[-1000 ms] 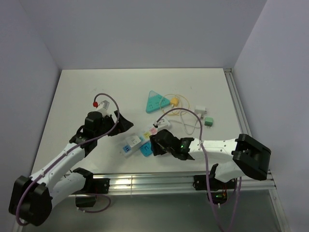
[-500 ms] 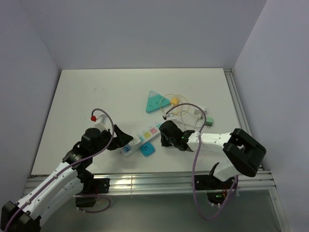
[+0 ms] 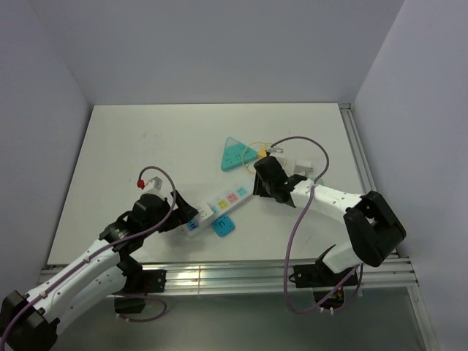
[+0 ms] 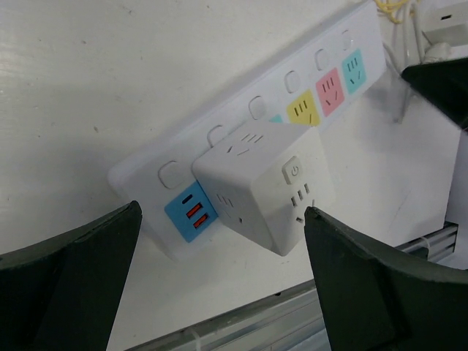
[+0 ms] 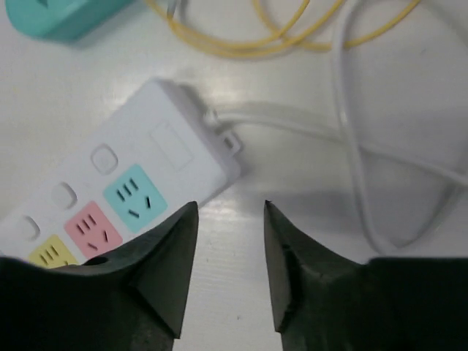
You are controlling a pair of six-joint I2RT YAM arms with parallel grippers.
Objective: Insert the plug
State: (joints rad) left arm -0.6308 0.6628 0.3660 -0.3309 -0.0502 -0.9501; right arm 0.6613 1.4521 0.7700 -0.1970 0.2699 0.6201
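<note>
The white power strip (image 3: 219, 203) lies slantwise at mid-table, with blue USB ports and yellow, pink and teal sockets (image 4: 325, 91). A white cube plug (image 4: 263, 186) sits on the strip next to the USB end, slightly tilted. My left gripper (image 3: 180, 212) is wide open and empty, its jaws either side of the cube without touching it (image 4: 221, 212). My right gripper (image 3: 262, 181) is open and empty over the strip's cord end (image 5: 230, 207), beside the teal socket (image 5: 133, 194). The strip's white cord (image 5: 351, 146) runs off to the right.
A teal triangular block (image 3: 236, 153) and a loop of yellow cable (image 3: 260, 151) lie behind the strip. A small teal square (image 3: 224, 227) lies in front of it. A white adapter (image 3: 302, 164) sits to the right. The metal rail (image 3: 234, 274) runs along the near edge.
My right gripper has moved from the strip's middle up and right to its cord end. My left gripper has moved a little toward the near edge, by the strip's USB end.
</note>
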